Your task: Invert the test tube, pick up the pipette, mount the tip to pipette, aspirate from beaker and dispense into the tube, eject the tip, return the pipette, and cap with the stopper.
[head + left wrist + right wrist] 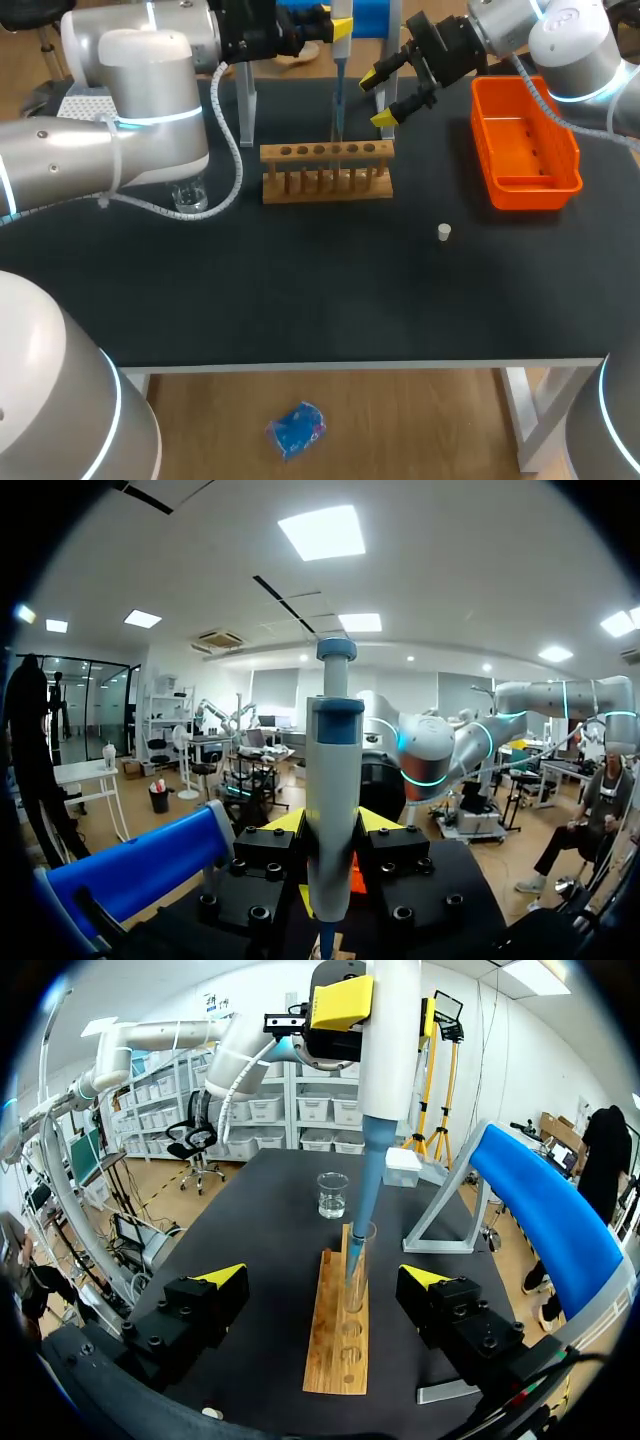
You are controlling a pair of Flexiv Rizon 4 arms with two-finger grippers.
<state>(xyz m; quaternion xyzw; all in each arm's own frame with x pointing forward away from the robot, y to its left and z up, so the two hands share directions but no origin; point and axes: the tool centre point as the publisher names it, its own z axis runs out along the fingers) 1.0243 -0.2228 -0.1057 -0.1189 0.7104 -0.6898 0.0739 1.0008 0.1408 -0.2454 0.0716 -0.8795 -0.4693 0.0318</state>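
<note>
Coming in from the left edge of the head view, the left arm (120,140) fills the upper left of the frame and bends across to the top middle. There the left gripper (331,825) has its two fingers pressed against opposite sides of the pipette (334,780) and holds it upright. The pipette's thin lower end hangs straight down over the rack (327,182) at the frame's upper middle. In the right wrist view that blue tip sits inside the mouth of the tube (358,1265), which stands upright in a middle hole of the rack. Whether the tube holds any liquid cannot be told. The right arm (570,40) enters from the upper right corner, and the right gripper (383,95) hangs just beyond the rack's right end. Its fingers (225,1278) are spread wide with nothing in their grasp, and the rack runs lengthwise ahead of them. The beaker (190,195) stands on the table (300,290) left of the rack, partly under the left arm, and seems to hold a little clear liquid. The orange bin (525,185) sits at the right of the frame. The small white stopper (444,233) lies alone on the table, lower right of the rack and well apart from it. The blue stand (545,1210) rises behind the rack.
</note>
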